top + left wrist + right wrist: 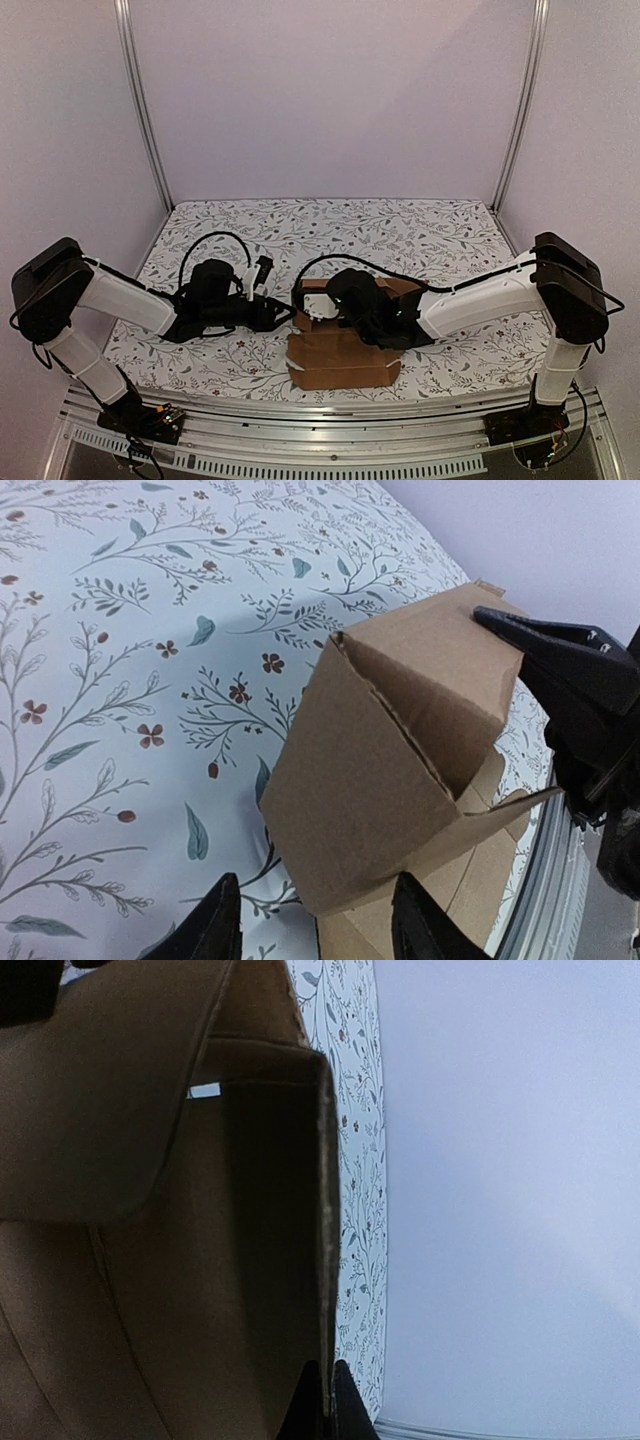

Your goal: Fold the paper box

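- Note the paper box: brown cardboard, partly folded, lying on the floral cloth near the front edge, between the two arms.
- Your right gripper is clamped on a thin upright wall of the box.
- Your left gripper stands with its jaws apart and a lower corner of the box between them. You cannot confirm contact from these views.

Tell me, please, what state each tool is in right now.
Left tool: open, holding nothing.
Right tool: closed on a wall of the paper box.
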`<state>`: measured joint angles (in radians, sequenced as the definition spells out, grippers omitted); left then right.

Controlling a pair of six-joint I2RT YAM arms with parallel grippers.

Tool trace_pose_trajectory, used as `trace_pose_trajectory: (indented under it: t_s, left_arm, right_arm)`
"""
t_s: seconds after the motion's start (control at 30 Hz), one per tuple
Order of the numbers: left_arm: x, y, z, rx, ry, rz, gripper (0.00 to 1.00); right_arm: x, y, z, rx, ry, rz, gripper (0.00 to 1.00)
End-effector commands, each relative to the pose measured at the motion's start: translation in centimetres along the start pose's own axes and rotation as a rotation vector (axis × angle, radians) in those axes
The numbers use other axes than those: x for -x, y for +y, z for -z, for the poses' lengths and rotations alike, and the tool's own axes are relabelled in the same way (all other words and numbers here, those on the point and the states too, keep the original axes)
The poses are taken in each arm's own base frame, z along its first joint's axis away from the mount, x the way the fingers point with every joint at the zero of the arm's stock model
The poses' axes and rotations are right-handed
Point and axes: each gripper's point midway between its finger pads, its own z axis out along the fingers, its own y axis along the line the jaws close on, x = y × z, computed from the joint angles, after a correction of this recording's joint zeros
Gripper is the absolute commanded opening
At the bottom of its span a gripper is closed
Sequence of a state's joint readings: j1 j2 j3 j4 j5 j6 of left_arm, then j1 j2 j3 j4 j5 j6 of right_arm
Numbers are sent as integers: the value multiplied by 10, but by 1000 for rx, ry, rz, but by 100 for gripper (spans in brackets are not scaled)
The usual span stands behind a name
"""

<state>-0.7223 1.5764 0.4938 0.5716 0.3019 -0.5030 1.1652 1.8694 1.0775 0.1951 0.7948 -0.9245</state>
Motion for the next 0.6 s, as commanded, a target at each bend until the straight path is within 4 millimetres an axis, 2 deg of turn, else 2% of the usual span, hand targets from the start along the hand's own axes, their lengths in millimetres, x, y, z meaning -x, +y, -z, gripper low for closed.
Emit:
trace_pose_trajectory:
  t_s: [0.0,0.27,0.57]
  left_arm:
    - [10,-10,1,-24,-44,-57,50]
    - [17,-19,-3,-60,-56,-91,51]
    - [13,-23,-1,-64,-48,-122,55]
  right_arm:
    - [1,14,0,16,0,-2,0]
    - [7,15,2,21,-11,-1,0]
    - [5,22,-3,11,25,12,0]
